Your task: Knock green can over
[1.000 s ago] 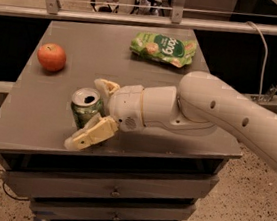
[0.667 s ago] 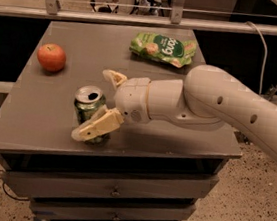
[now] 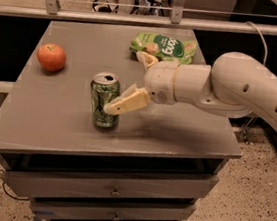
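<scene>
The green can (image 3: 102, 103) stands upright on the grey table top (image 3: 52, 117), left of centre near the front. It is dark green with pale streaks and a silver top with an opening. My gripper (image 3: 125, 82) is just to the right of the can, at the end of the white arm (image 3: 232, 86) that reaches in from the right. Its fingers are spread open. The near finger (image 3: 128, 101) points at the can's right side and its tip overlaps the can. The far finger (image 3: 145, 59) is behind, clear of the can.
A red apple (image 3: 51, 56) lies at the table's left. A flat green snack bag (image 3: 166, 46) lies at the back right, behind the gripper. The table is a drawer cabinet (image 3: 113, 192). A metal rail (image 3: 140, 18) runs behind it.
The gripper has drawn back to the right and risen a little. The can was between the fingers; now only the near fingertip is at its right side. The can still stands upright.
</scene>
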Tool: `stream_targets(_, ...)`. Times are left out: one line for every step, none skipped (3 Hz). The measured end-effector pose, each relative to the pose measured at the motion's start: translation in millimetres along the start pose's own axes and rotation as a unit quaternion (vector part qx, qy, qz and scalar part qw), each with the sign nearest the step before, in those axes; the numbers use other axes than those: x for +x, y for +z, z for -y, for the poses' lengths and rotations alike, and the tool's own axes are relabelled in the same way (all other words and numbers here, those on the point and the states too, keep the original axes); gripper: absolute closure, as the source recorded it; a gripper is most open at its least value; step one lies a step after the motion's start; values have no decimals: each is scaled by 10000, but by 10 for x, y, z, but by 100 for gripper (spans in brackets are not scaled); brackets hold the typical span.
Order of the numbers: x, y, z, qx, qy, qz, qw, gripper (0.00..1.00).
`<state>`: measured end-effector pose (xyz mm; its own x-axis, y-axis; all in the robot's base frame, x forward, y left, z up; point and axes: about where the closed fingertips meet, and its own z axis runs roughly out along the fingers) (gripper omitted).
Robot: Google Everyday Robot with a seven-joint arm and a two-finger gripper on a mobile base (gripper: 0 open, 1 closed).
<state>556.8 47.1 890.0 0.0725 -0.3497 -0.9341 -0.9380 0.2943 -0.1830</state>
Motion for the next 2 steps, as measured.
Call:
stream_targets(80, -37, 303, 258, 42, 65, 9996, 0)
stream_targets(109, 12, 503, 394, 99, 138, 9991, 0)
